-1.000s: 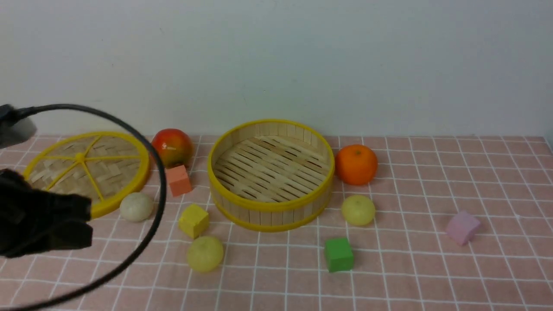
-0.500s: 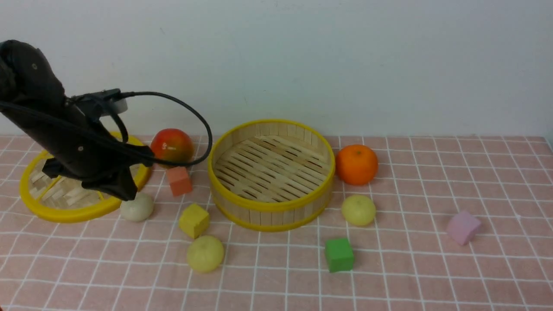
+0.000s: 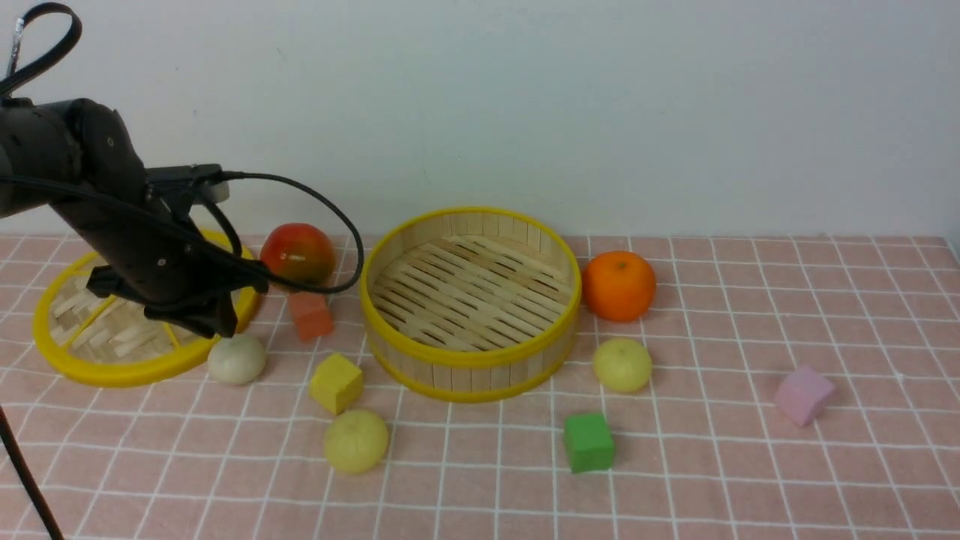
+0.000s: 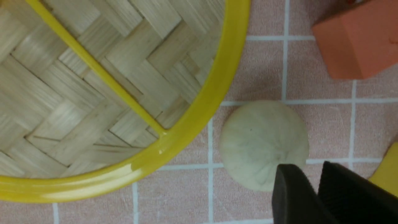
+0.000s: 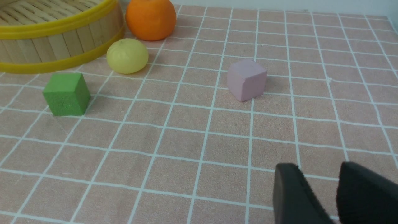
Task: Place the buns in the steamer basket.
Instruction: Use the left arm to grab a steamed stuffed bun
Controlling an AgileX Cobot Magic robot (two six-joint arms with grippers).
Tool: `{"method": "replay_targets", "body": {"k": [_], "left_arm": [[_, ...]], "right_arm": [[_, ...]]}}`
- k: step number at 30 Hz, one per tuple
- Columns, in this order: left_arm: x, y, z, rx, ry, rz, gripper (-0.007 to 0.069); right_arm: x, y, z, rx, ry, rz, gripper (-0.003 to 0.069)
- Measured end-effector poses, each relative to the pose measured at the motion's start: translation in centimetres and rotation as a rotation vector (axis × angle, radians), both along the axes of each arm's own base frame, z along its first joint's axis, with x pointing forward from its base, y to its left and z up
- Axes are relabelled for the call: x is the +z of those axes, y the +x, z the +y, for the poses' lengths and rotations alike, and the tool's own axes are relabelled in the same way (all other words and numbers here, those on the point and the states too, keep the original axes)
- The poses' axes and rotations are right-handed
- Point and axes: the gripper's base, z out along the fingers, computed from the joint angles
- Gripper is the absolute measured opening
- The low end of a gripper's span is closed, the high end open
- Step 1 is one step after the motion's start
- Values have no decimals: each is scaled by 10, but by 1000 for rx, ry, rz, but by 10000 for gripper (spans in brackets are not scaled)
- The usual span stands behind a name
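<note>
The steamer basket (image 3: pixel 470 358) stands empty at mid-table. Three buns lie on the cloth. The off-white bun (image 3: pixel 237 358) rests beside the lid, one yellow-green bun (image 3: pixel 356 440) lies in front of the basket to the left, and another yellow-green bun (image 3: pixel 622 364) sits at its right. My left gripper (image 3: pixel 214 327) hangs just above and behind the off-white bun (image 4: pixel 264 143). In the left wrist view the left gripper (image 4: pixel 311 169) shows a narrow gap with nothing in it. My right gripper (image 5: pixel 320 169) is open and empty over bare cloth, out of the front view.
A flat woven lid (image 3: pixel 112 371) lies at the left under my left arm. An apple (image 3: pixel 298 253) and an orange (image 3: pixel 619 285) flank the basket. Orange-red (image 3: pixel 311 316), yellow (image 3: pixel 336 382), green (image 3: pixel 589 442) and pink (image 3: pixel 802 394) cubes are scattered around.
My left arm swung in from the lower left, over the lid, down to the off-white bun. Its fingers have parted a little. No object has moved.
</note>
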Motion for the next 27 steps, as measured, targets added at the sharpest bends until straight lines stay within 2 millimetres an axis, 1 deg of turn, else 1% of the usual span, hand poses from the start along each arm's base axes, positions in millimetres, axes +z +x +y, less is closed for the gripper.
{"method": "replay_targets", "body": {"k": [2,3,4,6,11,16,20,27], "left_arm": [[-3,1,0,3,-4,4,231],[-4,1,0,3,-4,5,235],[-8,3,0,4,-6,13,260],[-15,4,0,5,-5,25,275],[-23,8,0,10,-5,17,278],[-28,10,0,7,-1,14,267],[-33,11,0,-16,8,21,239],[-39,14,0,-25,14,27,134]], "right_arm": [[0,0,0,0,1,0,240],[0,0,0,0,1,0,240],[0,0,0,0,1,0,240],[0,0,0,0,1,0,240],[0,0,0,0,2,0,240],[0,0,0,0,2,0,240],[0,0,0,0,2,0,240],[0,0,0,0,2,0,240]]}}
